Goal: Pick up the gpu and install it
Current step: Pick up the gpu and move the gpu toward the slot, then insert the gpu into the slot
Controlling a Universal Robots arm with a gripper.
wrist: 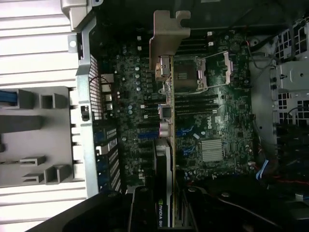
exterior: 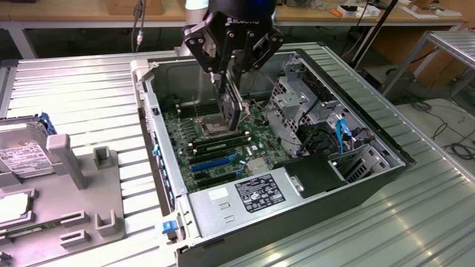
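Observation:
The gpu [exterior: 232,108] is a thin black card hanging edge-on over the green motherboard [exterior: 256,150] inside the open computer case [exterior: 386,150]. My gripper [exterior: 230,72] is around the card's upper edge, above the CPU socket [exterior: 211,127]. In the wrist view the gpu [wrist: 164,159] runs as a narrow strip from between my fingers [wrist: 145,210] out to its silver end bracket [wrist: 167,34]. That bracket points toward the case's rear wall. The card hovers above the board, apart from the blue slots [exterior: 211,162].
Green memory sticks [exterior: 220,143] lie just in front of the socket. A drive cage [exterior: 293,103] and cables [exterior: 341,133] fill the case on the exterior view's right, and a power supply [exterior: 256,194] sits at the front. Outside, a grey fixture [exterior: 82,189] holds a hard drive [exterior: 22,158].

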